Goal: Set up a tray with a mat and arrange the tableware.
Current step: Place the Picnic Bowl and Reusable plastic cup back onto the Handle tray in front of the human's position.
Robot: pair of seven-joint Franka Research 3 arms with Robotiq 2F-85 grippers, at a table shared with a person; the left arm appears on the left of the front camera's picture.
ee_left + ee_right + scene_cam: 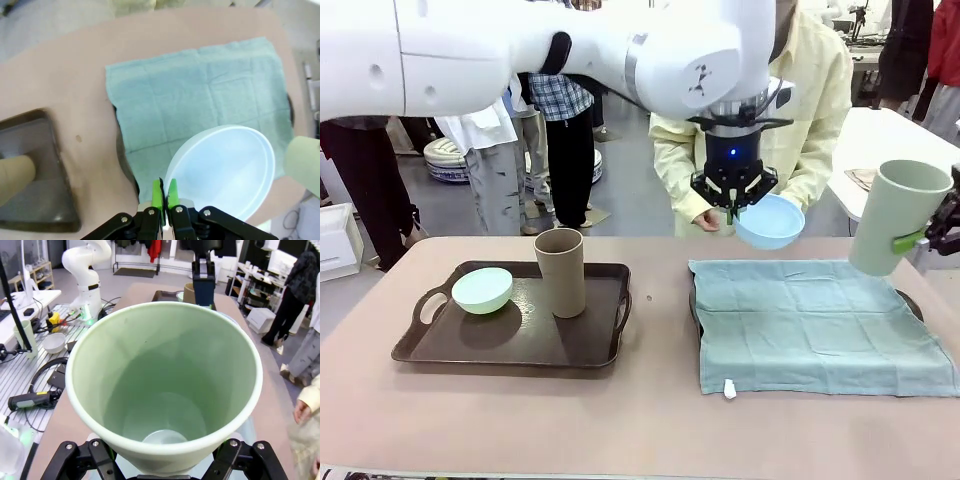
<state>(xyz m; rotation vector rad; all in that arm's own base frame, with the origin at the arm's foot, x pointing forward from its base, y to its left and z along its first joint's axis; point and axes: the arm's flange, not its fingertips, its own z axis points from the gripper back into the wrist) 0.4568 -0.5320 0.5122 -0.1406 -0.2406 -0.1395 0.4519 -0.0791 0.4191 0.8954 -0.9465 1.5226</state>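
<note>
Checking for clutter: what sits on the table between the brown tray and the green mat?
Nothing: in the front view, that strip of table is bare between the brown tray and the green mat.

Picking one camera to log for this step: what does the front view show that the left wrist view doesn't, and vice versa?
Front view adds: the mint green bowl in the dark tray, and the person in yellow across the table. Left wrist view adds: a close look at the left gripper, its green pads shut on the rim of the light blue bowl. Both share: that bowl, the teal mat, the dark tray, the brown tumbler and the pale green tumbler.
</note>
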